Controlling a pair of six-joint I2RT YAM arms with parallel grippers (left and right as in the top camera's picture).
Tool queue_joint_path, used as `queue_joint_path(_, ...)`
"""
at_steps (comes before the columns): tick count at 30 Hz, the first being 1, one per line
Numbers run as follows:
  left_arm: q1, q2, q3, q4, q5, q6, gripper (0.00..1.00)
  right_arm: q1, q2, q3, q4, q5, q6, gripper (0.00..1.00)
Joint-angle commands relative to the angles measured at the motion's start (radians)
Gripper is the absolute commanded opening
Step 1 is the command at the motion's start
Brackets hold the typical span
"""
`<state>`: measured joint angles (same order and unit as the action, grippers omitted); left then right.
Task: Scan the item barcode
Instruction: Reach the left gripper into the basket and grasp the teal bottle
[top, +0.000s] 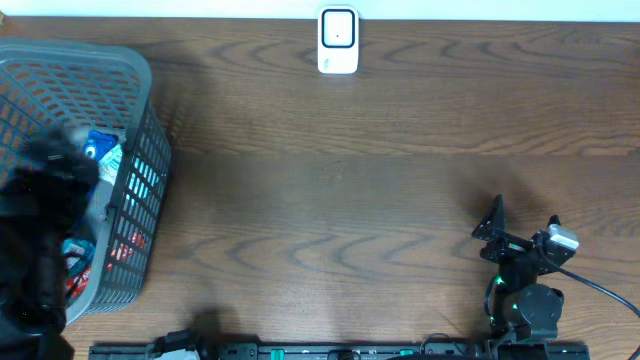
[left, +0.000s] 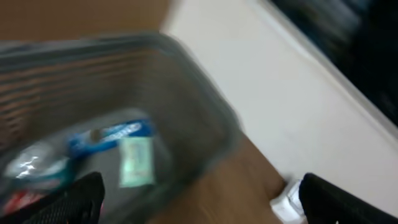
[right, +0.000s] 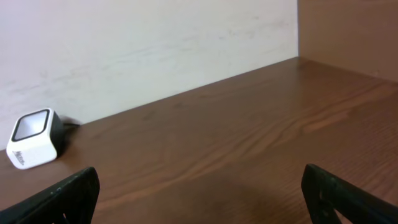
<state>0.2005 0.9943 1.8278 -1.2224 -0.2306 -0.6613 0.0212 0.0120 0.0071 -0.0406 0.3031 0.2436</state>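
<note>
While the black left gripper (left: 205, 202) hangs wide open and empty over the grey plastic mesh basket (top: 143, 190) at the table's left edge, the blue snack packet (left: 111, 135) lies inside among blurry wrappers. From the basket wall rightward it's open brown wooden table (top: 330, 210). Far edge, centre: the white boxy barcode scanner (top: 338, 42). Near right, the black right gripper (top: 522, 216) has its fingers spread, holding nothing.

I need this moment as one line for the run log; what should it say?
left fingers: open, empty, over basket | right fingers: open, empty, above table | scanner: at far edge | blue packet: in basket, not picked
</note>
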Motion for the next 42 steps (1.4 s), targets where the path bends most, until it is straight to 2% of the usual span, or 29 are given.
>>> queue_joint_path(1, 0.073, 0.095, 0.014, -0.076, -0.168, -0.276, 1.0, 0.011, -0.005, -0.002, -0.004, -0.002, -0.013, 0.99)
queue_joint_path(4, 0.14, 0.181, 0.014, -0.122, -0.167, -0.343, 1.0, 0.011, -0.005, -0.002, -0.005, -0.002, -0.013, 0.99)
queue_joint_path(12, 0.186, 0.386, 0.014, -0.128, -0.184, -0.318, 1.0, 0.011, -0.005, -0.002, -0.005, -0.002, -0.013, 0.99)
queue_joint_path(13, 0.191, 0.403, 0.014, -0.144, -0.184, -0.369, 1.0, 0.011, -0.005, -0.002, -0.005, -0.002, -0.013, 0.99)
queue_joint_path(14, 0.202, 0.423, 0.014, -0.177, -0.186, -0.47, 1.0, 0.011, -0.005, -0.002, -0.005, -0.002, -0.013, 0.99)
queue_joint_path(17, 0.249, 0.477, 0.014, -0.334, -0.172, -0.857, 1.0, 0.011, -0.005, -0.002, -0.004, -0.002, -0.013, 0.99)
queue_joint_path(18, 0.262, 0.492, 0.013, -0.371, -0.164, -0.936, 1.0, 0.011, -0.005, -0.002, -0.004, -0.002, -0.013, 0.99)
queue_joint_path(20, 0.286, 0.524, 0.013, -0.412, -0.15, -1.016, 1.0, 0.011, -0.005, -0.002, -0.005, -0.002, -0.013, 0.99)
queue_joint_path(28, 0.339, 0.628, 0.006, -0.414, -0.148, -1.025, 1.0, 0.011, -0.005, -0.002, -0.004, -0.002, -0.013, 0.99)
queue_joint_path(38, 0.36, 0.686, -0.073, -0.432, -0.118, -1.18, 1.0, 0.011, -0.005, -0.002, -0.004, -0.002, -0.013, 0.99)
queue_joint_path(42, 0.362, 0.686, -0.146, -0.385, -0.119, -1.181, 1.0, 0.011, -0.005, -0.002, -0.005, -0.002, -0.013, 0.99)
